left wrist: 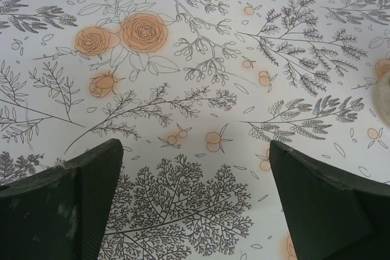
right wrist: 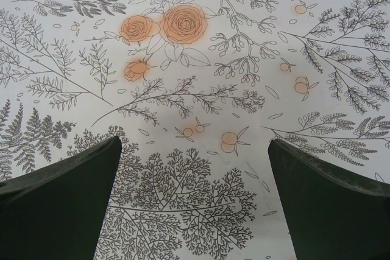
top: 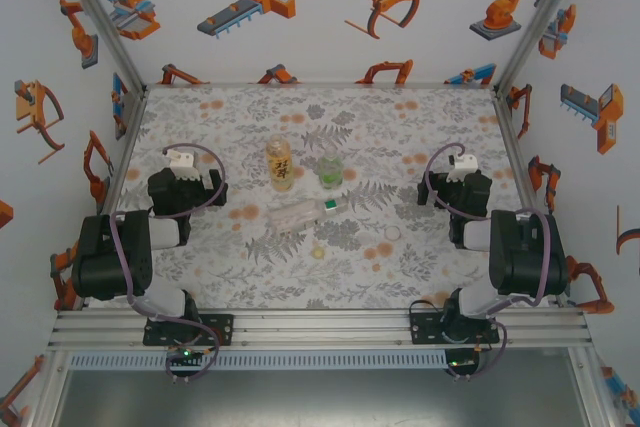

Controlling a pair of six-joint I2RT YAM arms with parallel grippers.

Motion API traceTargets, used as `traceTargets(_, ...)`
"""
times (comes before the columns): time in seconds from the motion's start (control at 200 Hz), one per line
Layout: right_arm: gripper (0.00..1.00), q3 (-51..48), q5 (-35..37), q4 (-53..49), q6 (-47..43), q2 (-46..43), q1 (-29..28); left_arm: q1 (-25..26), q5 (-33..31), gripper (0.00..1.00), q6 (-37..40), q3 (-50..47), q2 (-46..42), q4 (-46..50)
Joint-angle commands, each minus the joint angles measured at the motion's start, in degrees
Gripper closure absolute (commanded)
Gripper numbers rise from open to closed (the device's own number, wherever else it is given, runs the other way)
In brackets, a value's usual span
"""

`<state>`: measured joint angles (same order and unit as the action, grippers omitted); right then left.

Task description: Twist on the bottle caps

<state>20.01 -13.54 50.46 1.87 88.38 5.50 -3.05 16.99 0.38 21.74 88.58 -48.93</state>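
Nearest the lenses: left gripper (left wrist: 195,143) had its jaws spread wide, with nothing between them and only the patterned table (left wrist: 183,59) beneath. The right gripper (right wrist: 195,140) was the same, wide and empty.

Caps: the yellow cap (top: 317,252) lay flat mid-table, toward the near edge. The whitish cap (top: 392,234) lay to its right, apart from it. The slim bottle (top: 300,214) lay on its side just behind the yellow cap. The amber bottle (top: 281,165) and green bottle (top: 330,171) stood upright behind that, near each other, about the table's centre. Each gripper hung well apart from these, left toward the left edge, right toward the right edge.

Risks (judgement):
- The caps are small and flat, so a pinch may slip or flick one away.
- The lying slim bottle could roll if nudged.
- The two upright bottles stand close, so reaching for one may topple the other.
- An unheld bottle would spin with its cap.
- A tilted cap would cross-thread.
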Motion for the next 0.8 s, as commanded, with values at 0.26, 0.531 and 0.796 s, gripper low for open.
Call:
traceTargets(0.26, 0.01, 1.7, 7.4, 0.2, 2.9, 0.1, 0.1, -0.2, 0.9, 0.03, -0.1, 0.0, -0.5, -1.9)
traceTargets(0.531, 0.01, 1.8, 8.4, 0.2, 3.3, 0.2, 0.1, -0.2, 1.1, 0.03, -0.1, 0.0, -0.4, -1.9)
traceTargets(0.796, 0.01, 1.1, 8.7, -2.7, 3.2, -5.3, 0.1, 1.2, -5.4, 0.03, -0.7, 1.1, -4.8, 3.8)
